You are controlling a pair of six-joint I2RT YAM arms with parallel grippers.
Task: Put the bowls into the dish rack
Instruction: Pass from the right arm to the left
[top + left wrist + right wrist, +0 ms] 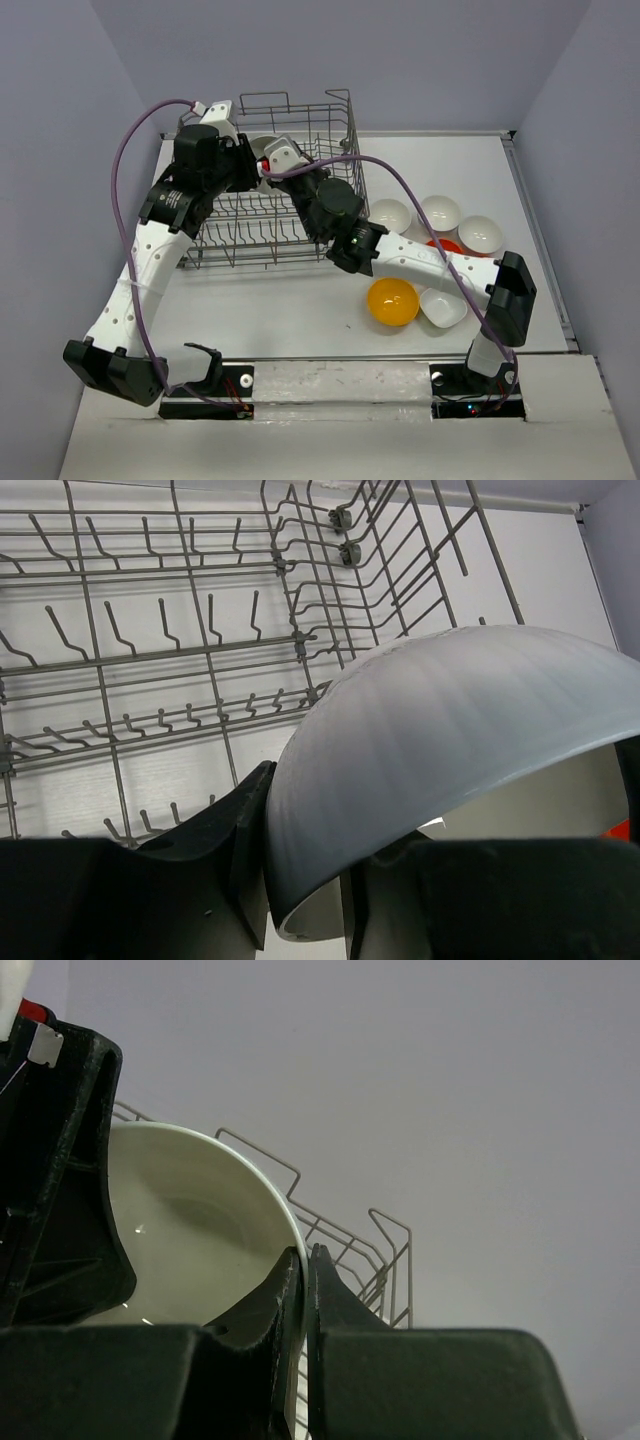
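Left jaws: part open around the rim of a white bowl (450, 730).
Right jaws: pinched shut on the same bowl's rim.
White bowl: held tilted above the dish rack (250, 225).
Counter (300, 310): orange bowl (391, 301), red bowl (440, 246) and other white bowls (440, 212) lie right of the rack.

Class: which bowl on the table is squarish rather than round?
The white bowl next to the orange-yellow bowl; its rim has corners, while the others are round.

Rack tines (165, 620) beneath white bowl (470, 740)
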